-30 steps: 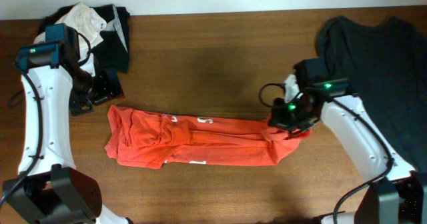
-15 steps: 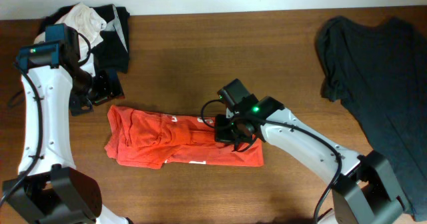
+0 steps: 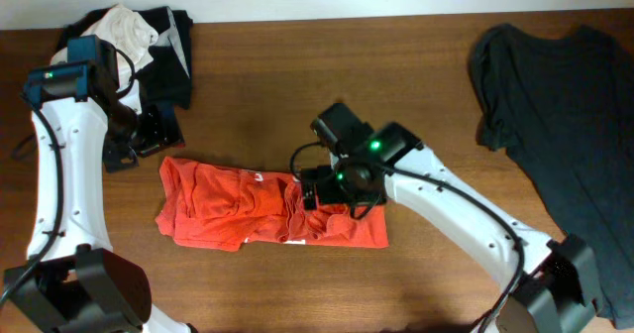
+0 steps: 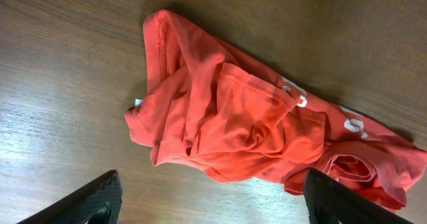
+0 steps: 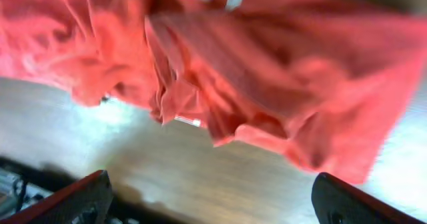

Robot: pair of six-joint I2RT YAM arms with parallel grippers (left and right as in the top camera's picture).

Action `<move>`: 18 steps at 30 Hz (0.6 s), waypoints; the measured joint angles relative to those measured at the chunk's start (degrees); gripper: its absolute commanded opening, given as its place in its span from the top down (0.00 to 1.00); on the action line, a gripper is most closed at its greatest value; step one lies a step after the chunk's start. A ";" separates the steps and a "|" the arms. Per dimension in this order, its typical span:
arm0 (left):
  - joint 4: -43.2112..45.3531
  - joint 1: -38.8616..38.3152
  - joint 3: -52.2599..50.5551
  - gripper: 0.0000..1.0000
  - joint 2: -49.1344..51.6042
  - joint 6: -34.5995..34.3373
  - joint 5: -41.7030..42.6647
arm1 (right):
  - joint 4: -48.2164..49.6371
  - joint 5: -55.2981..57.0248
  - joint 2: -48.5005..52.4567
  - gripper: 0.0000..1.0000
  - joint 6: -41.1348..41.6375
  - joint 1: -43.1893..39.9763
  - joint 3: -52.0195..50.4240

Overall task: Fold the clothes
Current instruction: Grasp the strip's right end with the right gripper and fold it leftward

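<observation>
1. Nearest the front edge of the surface (image 3: 297,75), the red-orange T-shirt (image 3: 228,209) lies as a narrow band running left to right; its left end is rumpled and its right end appears doubled back toward the middle; the white lettering (image 4: 352,125) shows only in part.
2. The right fingers (image 5: 80,201) hang well above the shirt's right half, spread wide, holding nothing; judged step: letting go of the folded-over end; done well, they lift straight up, clear of the cloth, so the top layer is not dragged.
3. Further back, beside the shirt's left end, the left fingers (image 4: 93,201) stand wide open and empty, clear of the fabric; that end likely wants smoothing before any fold.
4. Farthest, the pile of folded garments (image 3: 139,36) and the dark grey T-shirt (image 3: 565,105) lie well apart from the work.
5. Not determined: the right arm hides the fold line from overhead; the right wrist view is blurred; whether the edges align cannot be told; the dark T-shirt is cut off at the frame's edge.
</observation>
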 measured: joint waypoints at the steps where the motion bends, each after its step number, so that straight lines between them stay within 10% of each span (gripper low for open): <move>1: -0.02 0.00 0.00 0.13 0.00 0.00 0.00 | -0.74 2.19 0.00 0.01 -0.44 -0.33 0.66; 9: -0.20 0.00 0.00 0.13 0.00 0.02 0.00 | 2.21 4.87 5.55 0.16 -1.68 -1.33 -2.03; 16: -0.20 0.00 0.00 0.13 0.00 0.00 0.02 | 4.33 1.62 11.82 0.96 -2.05 -1.33 -2.40; 18: -0.22 0.00 0.00 0.13 0.00 0.00 0.00 | 5.49 1.62 11.82 0.96 -1.92 -1.33 -2.40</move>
